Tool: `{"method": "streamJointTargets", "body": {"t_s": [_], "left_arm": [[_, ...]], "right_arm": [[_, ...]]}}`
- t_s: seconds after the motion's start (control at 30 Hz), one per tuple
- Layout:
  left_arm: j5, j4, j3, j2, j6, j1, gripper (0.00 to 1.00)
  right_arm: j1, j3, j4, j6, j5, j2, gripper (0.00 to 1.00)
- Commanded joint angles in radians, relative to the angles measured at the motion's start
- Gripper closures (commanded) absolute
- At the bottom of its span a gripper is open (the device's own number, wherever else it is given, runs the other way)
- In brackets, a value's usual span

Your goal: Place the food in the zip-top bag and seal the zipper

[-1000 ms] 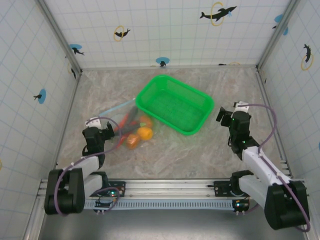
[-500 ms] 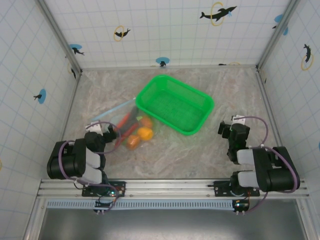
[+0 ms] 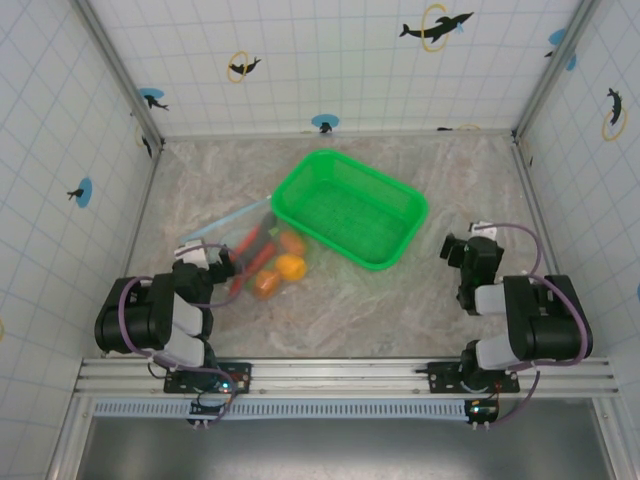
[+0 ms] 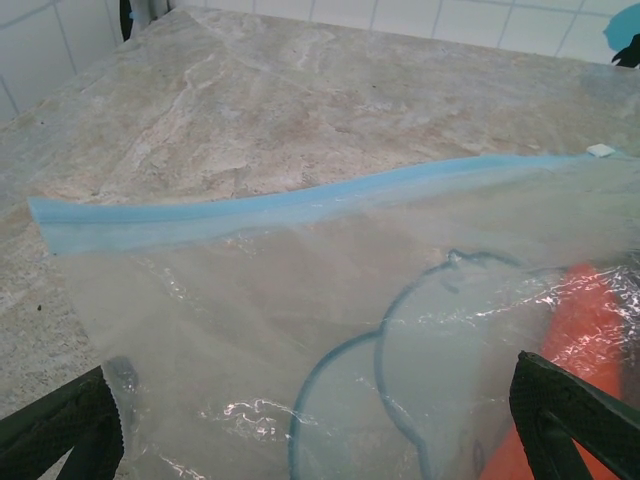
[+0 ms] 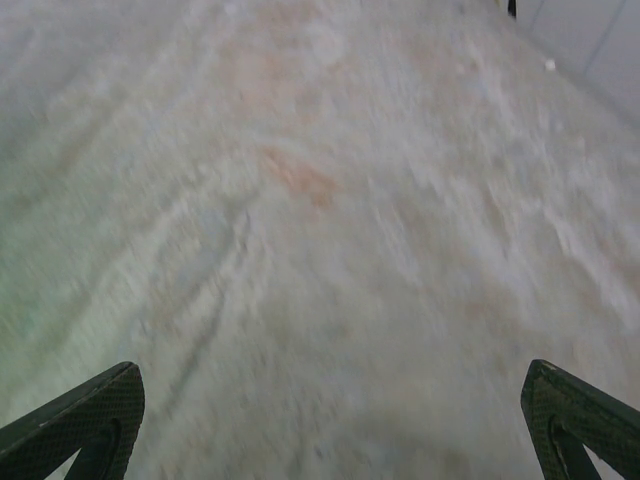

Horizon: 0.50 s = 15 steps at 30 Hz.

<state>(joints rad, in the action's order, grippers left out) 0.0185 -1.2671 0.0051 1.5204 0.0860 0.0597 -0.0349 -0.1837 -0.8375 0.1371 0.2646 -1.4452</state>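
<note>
Overhead, I saw the zip-top bag (image 3: 250,248) lying left of centre on the marble table (image 3: 400,300), with the food (image 3: 278,270) inside it: a round orange fruit (image 3: 291,266), a brownish-orange oval (image 3: 265,283) and a long orange-red piece (image 3: 256,256). The green mesh basket (image 3: 352,208) stood just right of the bag. My left gripper (image 3: 222,262), jaws apart, sat at the bag's near-left corner. The right gripper (image 3: 458,250), jaws also apart, hung over bare table right of the basket. The left wrist camera added the zipper (image 4: 300,200), a pale blue strip lying flat along the bag's far edge.
</note>
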Motion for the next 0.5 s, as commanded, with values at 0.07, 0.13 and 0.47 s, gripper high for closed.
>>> {"method": "streamJointTargets", "body": {"t_s": [0.07, 0.13, 0.47], "left_arm": [[-0.015, -0.025, -0.005, 0.001, -0.02, -0.005, 0.03], [-0.016, -0.027, -0.005, 0.001, -0.02, -0.004, 0.03], [-0.006, -0.029, -0.005, 0.002, -0.018, 0.002, 0.02]], "right_arm": [[-0.003, 0.143, -0.304, -0.102, -0.233, -0.038, 0.0], [-0.004, 0.279, -0.678, -0.079, -0.192, -0.116, 0.0], [0.001, 0.184, -0.419, -0.064, -0.16, -0.075, 0.0]]}}
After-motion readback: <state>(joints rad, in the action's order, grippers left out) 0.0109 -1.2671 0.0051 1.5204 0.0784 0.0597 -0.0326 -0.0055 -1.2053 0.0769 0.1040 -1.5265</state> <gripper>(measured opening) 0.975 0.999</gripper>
